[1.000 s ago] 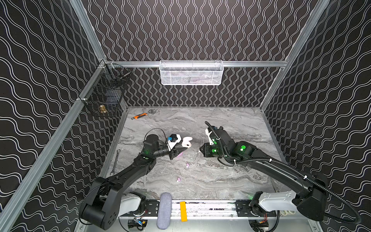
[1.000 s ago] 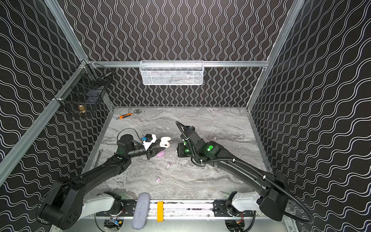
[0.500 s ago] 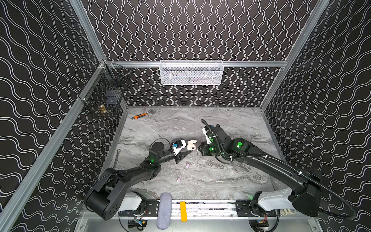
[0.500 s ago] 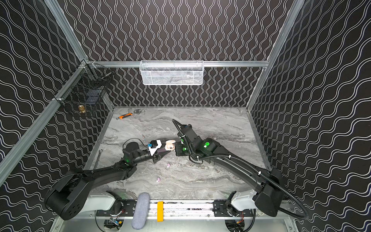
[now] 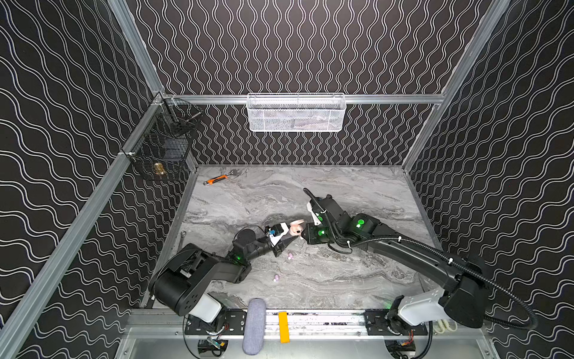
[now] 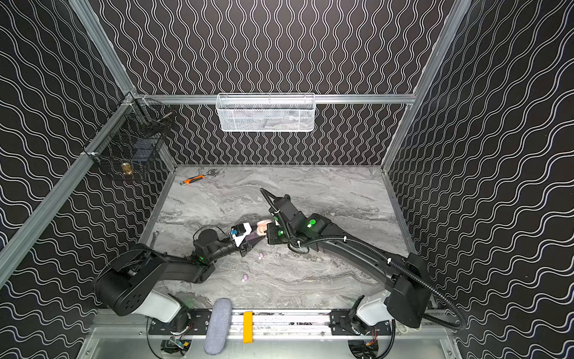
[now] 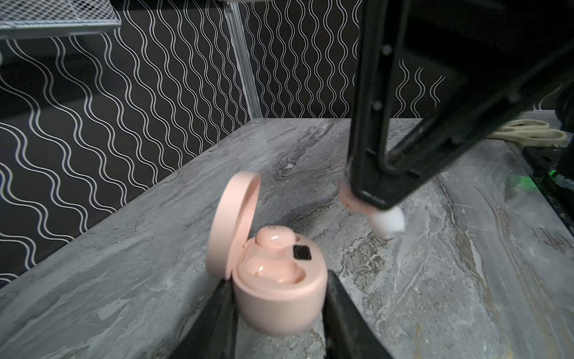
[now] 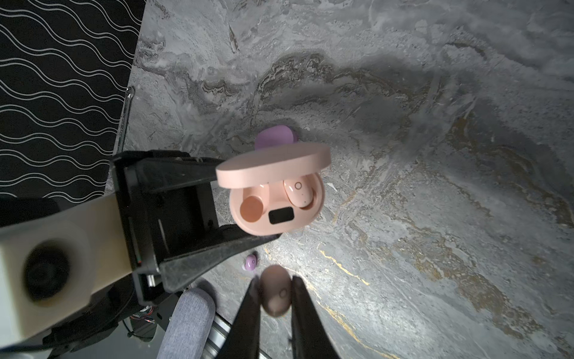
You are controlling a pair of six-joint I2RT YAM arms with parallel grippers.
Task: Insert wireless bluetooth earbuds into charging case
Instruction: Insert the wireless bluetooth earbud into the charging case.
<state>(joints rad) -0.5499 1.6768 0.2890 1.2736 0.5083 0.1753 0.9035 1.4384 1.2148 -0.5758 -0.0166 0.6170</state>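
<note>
While left fingers point(image 7: 214, 323) clamp open pink case point(image 7: 279, 306), right fingers point(image 8: 302, 320) pinch earbud point(image 8: 275, 293); lilac bud point(image 8: 251, 262) loose nearby.

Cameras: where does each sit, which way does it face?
Top views: high at the front, looking down at the table and back wall; both arms show whole.
Left wrist: on the left arm, looking along the left gripper at the open pink case it clamps; its own fingers show.
Right wrist: above the table, looking down past the right gripper pinching an earbud.
Shared: both wrist views show case and earbud.
</note>
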